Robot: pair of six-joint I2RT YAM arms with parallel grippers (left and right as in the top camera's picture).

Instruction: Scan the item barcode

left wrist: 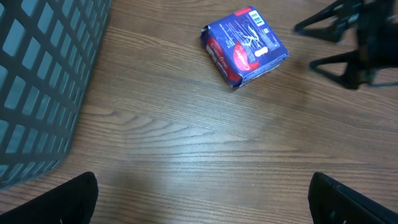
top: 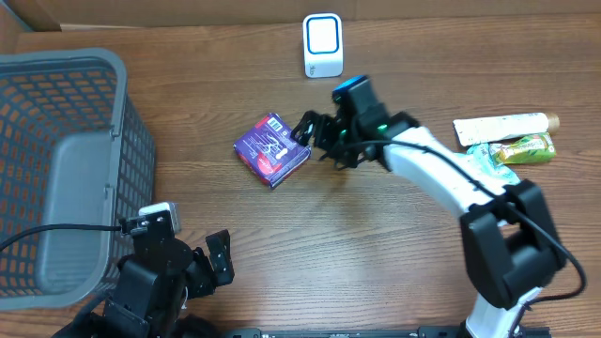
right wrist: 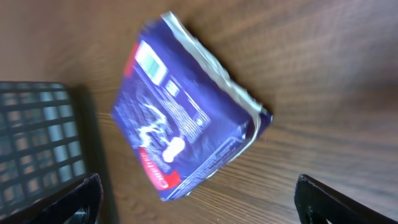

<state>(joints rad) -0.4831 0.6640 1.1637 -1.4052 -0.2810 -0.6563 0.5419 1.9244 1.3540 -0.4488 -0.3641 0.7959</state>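
Observation:
A purple-blue packet [top: 271, 148] with a red end lies flat on the wooden table near the middle. Its white barcode [top: 275, 123] faces up at the far corner. My right gripper [top: 306, 135] stands open just right of the packet, with nothing between its fingers. In the right wrist view the packet [right wrist: 186, 118] lies ahead of the open right gripper [right wrist: 199, 202], barcode [right wrist: 149, 60] up. A white scanner [top: 322, 45] with a blue-framed window stands at the back. My left gripper [top: 208, 266] is open at the front left, well short of the packet [left wrist: 245, 46].
A grey plastic basket [top: 56, 169] fills the left side. A white tube [top: 498, 127] and a green packet [top: 521, 148] lie at the right edge. Bare wood lies between the left gripper [left wrist: 202, 199] and the packet.

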